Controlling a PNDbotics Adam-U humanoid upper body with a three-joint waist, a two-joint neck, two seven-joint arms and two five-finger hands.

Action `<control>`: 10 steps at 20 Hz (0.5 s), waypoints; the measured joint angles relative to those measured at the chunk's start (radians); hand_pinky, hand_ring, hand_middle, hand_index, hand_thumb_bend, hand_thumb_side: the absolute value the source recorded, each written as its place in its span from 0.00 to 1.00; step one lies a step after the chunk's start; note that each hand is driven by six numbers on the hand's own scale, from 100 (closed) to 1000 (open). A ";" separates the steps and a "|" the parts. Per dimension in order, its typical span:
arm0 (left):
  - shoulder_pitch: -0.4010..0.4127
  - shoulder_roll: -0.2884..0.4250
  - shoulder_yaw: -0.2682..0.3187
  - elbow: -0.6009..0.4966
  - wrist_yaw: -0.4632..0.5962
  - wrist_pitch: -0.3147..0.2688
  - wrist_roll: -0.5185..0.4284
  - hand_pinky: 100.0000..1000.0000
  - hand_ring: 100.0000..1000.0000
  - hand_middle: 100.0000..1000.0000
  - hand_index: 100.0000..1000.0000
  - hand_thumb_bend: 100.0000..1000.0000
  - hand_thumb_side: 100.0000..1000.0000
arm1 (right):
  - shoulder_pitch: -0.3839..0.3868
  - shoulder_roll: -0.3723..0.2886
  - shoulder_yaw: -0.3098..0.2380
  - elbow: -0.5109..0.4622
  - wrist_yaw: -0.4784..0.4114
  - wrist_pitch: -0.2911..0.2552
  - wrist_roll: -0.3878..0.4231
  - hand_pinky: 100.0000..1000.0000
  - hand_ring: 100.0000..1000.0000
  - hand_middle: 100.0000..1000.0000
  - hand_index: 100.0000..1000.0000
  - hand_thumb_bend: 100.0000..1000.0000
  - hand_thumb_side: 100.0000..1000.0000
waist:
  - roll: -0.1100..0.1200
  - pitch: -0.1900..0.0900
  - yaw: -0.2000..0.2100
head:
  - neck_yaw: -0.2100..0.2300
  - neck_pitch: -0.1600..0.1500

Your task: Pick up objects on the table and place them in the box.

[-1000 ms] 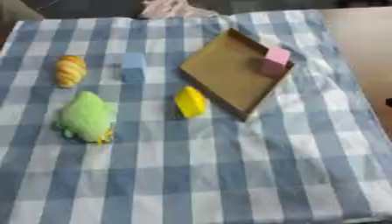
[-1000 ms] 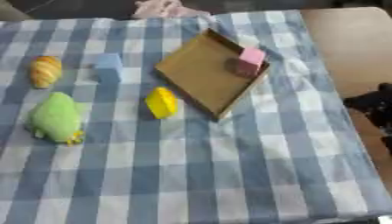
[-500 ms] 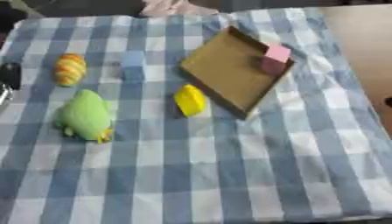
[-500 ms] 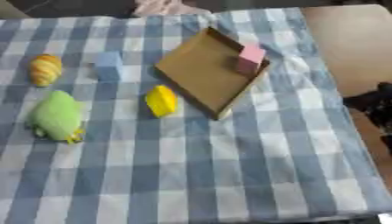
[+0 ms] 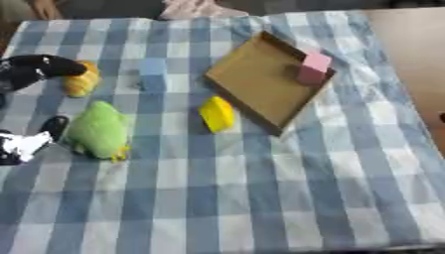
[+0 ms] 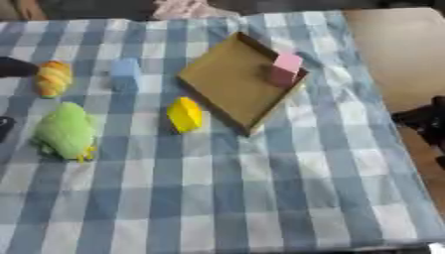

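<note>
A: What covers the surface (image 5: 260, 198)?

B: A blue and white checked cloth (image 6: 217, 188), spread over nearly all of it. A bare brown strip of the top shows along the right side. At the far edge lies a bundle of pinkish fabric (image 5: 195, 7), too blurred to name.

A: And the box?

B: The box (image 5: 260, 82) is a shallow brown cardboard tray, set askew toward the far right of the cloth, one corner pointing away from the robot. Inside it, against the right-hand wall, stands a pink block (image 5: 313, 68). Nothing else shows in it.

A: What lies outside it?

B: A yellow object (image 5: 217, 113) sits just beside the box's near-left wall. A light blue block (image 5: 153, 74) rests farther left, apart from the box. An orange, rounded object (image 6: 53, 78) lies near the left edge, and a green plush toy (image 5: 98, 130) lies nearer the robot, below it.

A: The hands?

B: The left hand (image 5: 31, 69) comes in from the left edge, black, with a finger reaching to the orange object and the rest lower down next to the green toy. Its fingers are spread. The right hand (image 6: 426, 121) shows only as a dark shape at the right edge, off the cloth; its fingers I cannot make out.
</note>
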 measured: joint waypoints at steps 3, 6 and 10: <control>-0.037 0.001 -0.031 0.011 -0.039 0.001 -0.038 0.97 0.95 0.86 0.96 0.18 0.50 | 0.000 0.000 0.001 0.000 0.000 0.004 0.003 0.89 0.80 0.72 0.89 0.00 0.48 | 0.000 0.000 0.001 | 0.000 0.000; -0.076 -0.006 -0.046 0.025 -0.077 -0.001 -0.076 0.97 0.95 0.86 0.99 0.19 0.46 | -0.001 0.000 0.002 0.000 0.000 0.007 0.006 0.89 0.79 0.72 0.89 0.00 0.48 | 0.000 0.000 0.000 | 0.001 0.000; -0.123 -0.035 -0.085 0.076 -0.128 -0.006 -0.127 0.97 0.95 0.85 1.00 0.19 0.38 | -0.002 0.000 0.003 0.000 0.000 0.012 0.010 0.89 0.79 0.72 0.89 0.00 0.48 | 0.003 0.000 -0.009 | 0.009 0.000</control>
